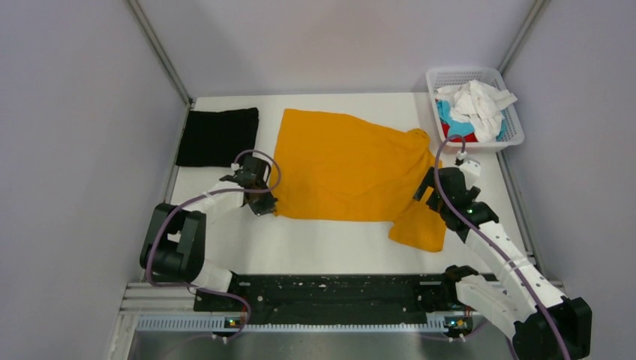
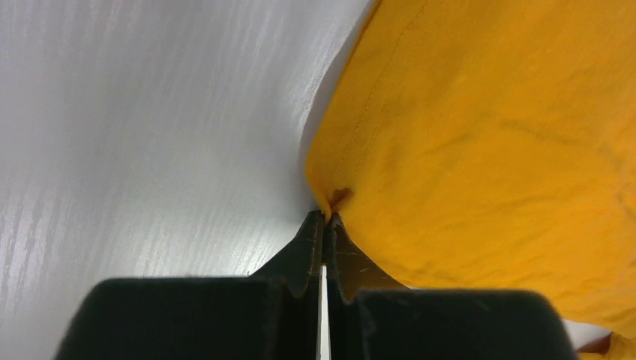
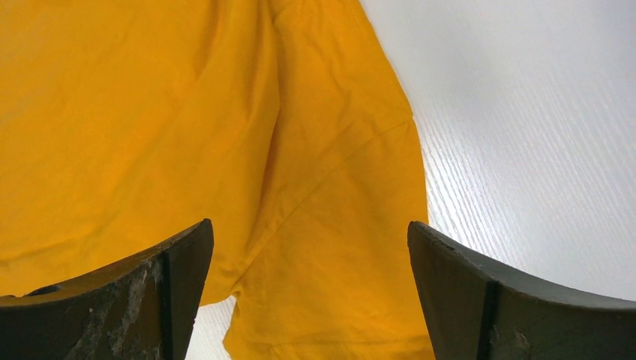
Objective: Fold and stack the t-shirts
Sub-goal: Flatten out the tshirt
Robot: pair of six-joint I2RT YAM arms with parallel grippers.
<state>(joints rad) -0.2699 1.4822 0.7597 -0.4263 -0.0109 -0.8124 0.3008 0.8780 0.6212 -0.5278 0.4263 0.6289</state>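
One mustard-orange shirt [image 1: 345, 165] lay spread on the table [image 1: 322, 247], a soft, light cloth that would likely sag and crease if lifted by one point. The left gripper [image 2: 324, 221] was pressed together on its near-left hem corner. The right gripper [image 3: 307, 240] hung spread over the near-right sleeve [image 1: 420, 225], whose hem looked the sensible hold.

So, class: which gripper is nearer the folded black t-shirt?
Left. The left gripper pinches the orange t-shirt at its corner, just near-right of the black t-shirt. The right gripper hangs open over the orange t-shirt's sleeve, far across the table.
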